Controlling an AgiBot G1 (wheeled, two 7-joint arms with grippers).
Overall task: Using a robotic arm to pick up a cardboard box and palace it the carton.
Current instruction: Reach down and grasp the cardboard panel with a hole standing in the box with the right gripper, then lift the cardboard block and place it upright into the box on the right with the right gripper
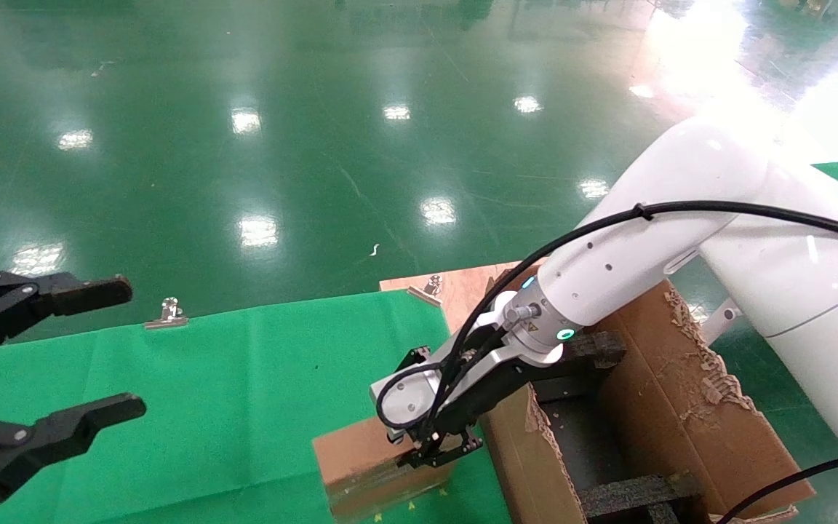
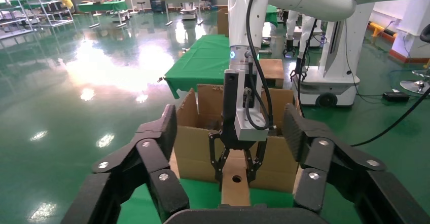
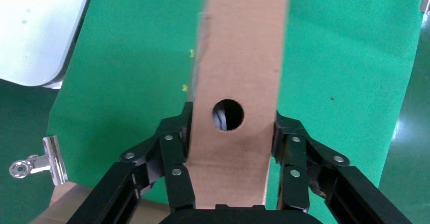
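The right hand (image 1: 439, 453) of the robotic arm (image 1: 652, 240) is closing on the cardboard box (image 1: 361, 455), one finger at each broad side — the right wrist view shows the fingers (image 3: 175, 163) alongside the brown faces on either side of the narrow face with the round hole (image 3: 227, 114). The box stands on edge at the near right corner of the green-covered surface (image 1: 230, 378), its long axis running roughly left to right in the head view, the holed narrow face turned up toward the hand. Its lower edge shows just above the bottom of the head view, but whether it rests on the cloth or is just lifted cannot be told.

Just to the right of the box rises the near wall of the carton (image 1: 681, 407), flaps up with torn edges, black foam inserts (image 1: 633, 493) inside; the gap between box and carton wall is narrow. To the left the green cloth lies open as far as the left hand (image 1: 41, 364), which hangs well apart at the surface's left edge with its fingers spread wide — holding nothing. A metal clip (image 1: 166, 313) pins the cloth's far edge, and beyond it is green floor (image 1: 317, 145).
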